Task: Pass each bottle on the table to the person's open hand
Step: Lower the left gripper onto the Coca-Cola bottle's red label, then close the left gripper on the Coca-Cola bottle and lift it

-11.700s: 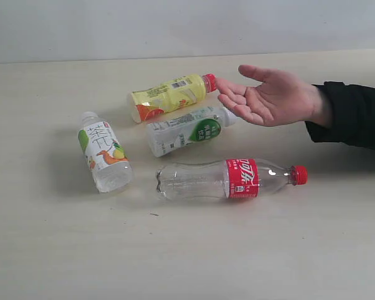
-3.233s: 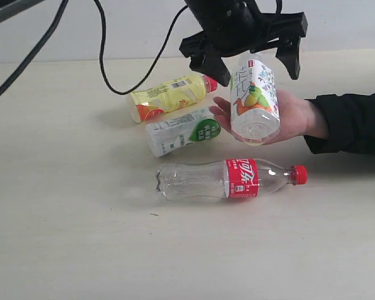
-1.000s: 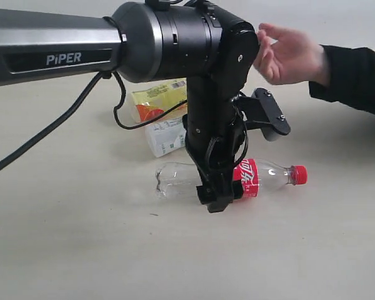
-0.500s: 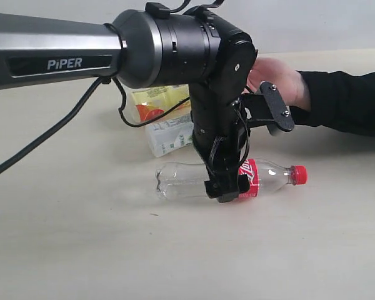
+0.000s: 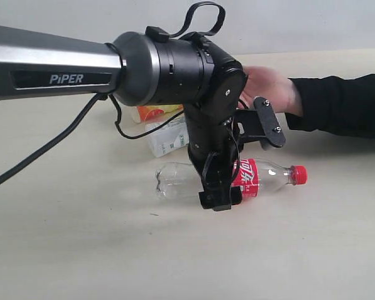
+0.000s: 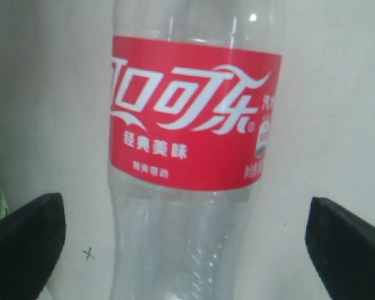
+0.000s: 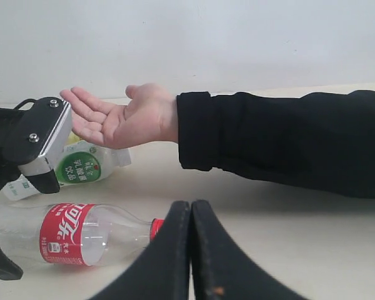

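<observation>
Exterior view: the left arm (image 5: 162, 62) comes in from 9 o'clock with its wrist bent down. The left tool (image 5: 245, 170) is open wide and straddles the red-label bottle (image 5: 175, 181). One finger is on the near side, the other is raised on the far side, and nothing is gripped. The bottle lies on its side mid-counter (image 5: 81, 250), cap toward 3 o'clock and base toward 9 o'clock. The white bottle (image 5: 169, 136) is at 11 o'clock of it, mostly hidden behind the arm. The yellow bottle (image 5: 153, 114) is just beyond that, with only a sliver showing. The open hand (image 5: 272, 86) is at 1 o'clock of the red-label bottle, partly behind the arm. Its black sleeve (image 5: 344, 103) runs out toward 3 o'clock.

Left wrist view: the red-label bottle fills the frame and lies flat on the counter. The two fingertips (image 6: 25, 244) sit wide apart, one on each side, and both are clear of the plastic. A green edge of the white bottle's label shows beside one fingertip.

Right wrist view: the right tool (image 7: 190, 250) is closed, its fingers pressed together with nothing between them, well above the counter. Beyond it the red-label bottle lies between the left tool's fingers. The white bottle is just behind it. The open hand is palm up, held above the counter near the white bottle's neck.
</observation>
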Robot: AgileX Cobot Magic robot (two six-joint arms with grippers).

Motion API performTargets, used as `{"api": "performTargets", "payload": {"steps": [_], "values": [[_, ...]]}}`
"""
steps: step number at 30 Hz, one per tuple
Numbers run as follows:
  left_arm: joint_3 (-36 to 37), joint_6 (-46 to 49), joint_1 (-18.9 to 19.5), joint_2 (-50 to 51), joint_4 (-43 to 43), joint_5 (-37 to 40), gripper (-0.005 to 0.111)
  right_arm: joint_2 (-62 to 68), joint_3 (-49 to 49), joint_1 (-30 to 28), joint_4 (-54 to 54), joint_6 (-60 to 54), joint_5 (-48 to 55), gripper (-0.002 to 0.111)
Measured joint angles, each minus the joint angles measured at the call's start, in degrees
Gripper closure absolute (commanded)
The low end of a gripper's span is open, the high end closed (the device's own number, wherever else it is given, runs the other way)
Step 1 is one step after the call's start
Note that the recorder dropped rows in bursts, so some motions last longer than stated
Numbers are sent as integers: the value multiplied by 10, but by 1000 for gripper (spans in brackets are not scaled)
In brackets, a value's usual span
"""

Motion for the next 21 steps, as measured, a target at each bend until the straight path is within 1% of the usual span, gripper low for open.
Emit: {"api": "performTargets", "payload": {"steps": [5, 14, 21], "values": [[0, 0, 0, 0, 1, -15, 2, 0, 0, 0, 0, 0, 0, 108], [0, -5, 0, 1, 1, -17, 2, 0, 0, 0, 0, 0, 0, 108], [0, -10, 0, 33, 4, -17, 2, 0, 0, 0, 0, 0, 0, 108]]}}
